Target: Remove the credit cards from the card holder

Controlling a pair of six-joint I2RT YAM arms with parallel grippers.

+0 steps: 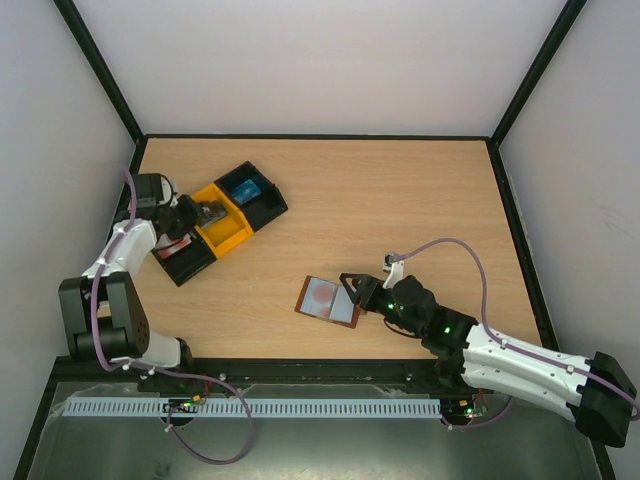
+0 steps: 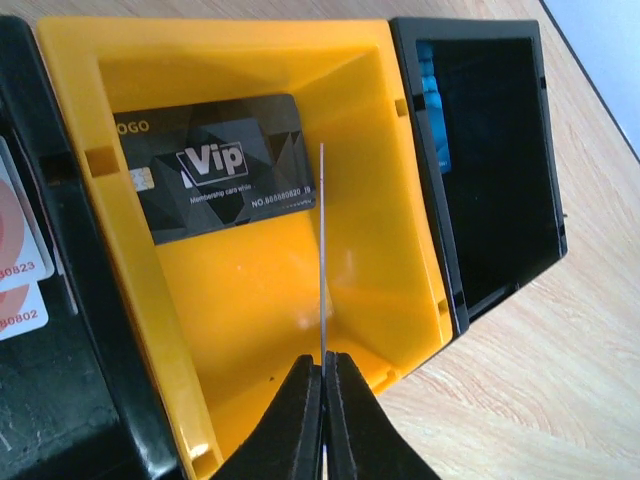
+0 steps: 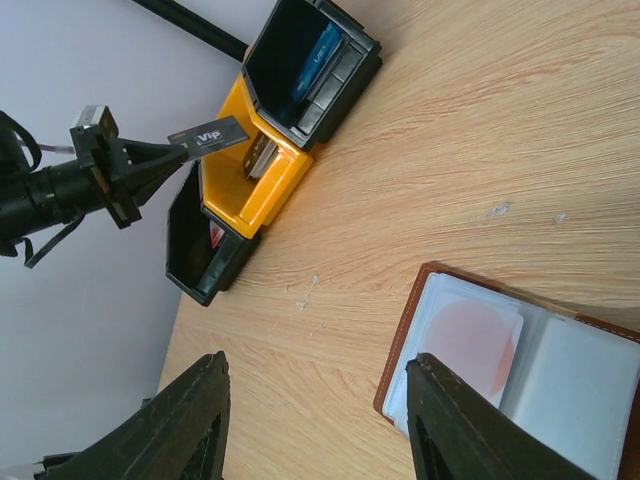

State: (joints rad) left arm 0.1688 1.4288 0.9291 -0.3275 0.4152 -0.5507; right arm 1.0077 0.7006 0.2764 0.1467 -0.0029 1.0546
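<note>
**Left gripper**: jaws closed flat on a thin dark plastic card marked "Vip", held directly over the open yellow plastic tray. Pinching one short end leaves the card free to drop, probably beside the matching dark card on the tray floor.

Two black trays flank the yellow tray. One holds a blue card; the other holds pale, red-patched cards.

**Right gripper**: fingers about half spread and empty, above the edge of the open brown leather-like card holder, well apart from the yellow tray. It is well clear of the holder, not touching or steadying it. One pale, red-patched card sits pocketed.

The left wrist view shows the held card only edge-on; the right wrist view shows its face.
</note>
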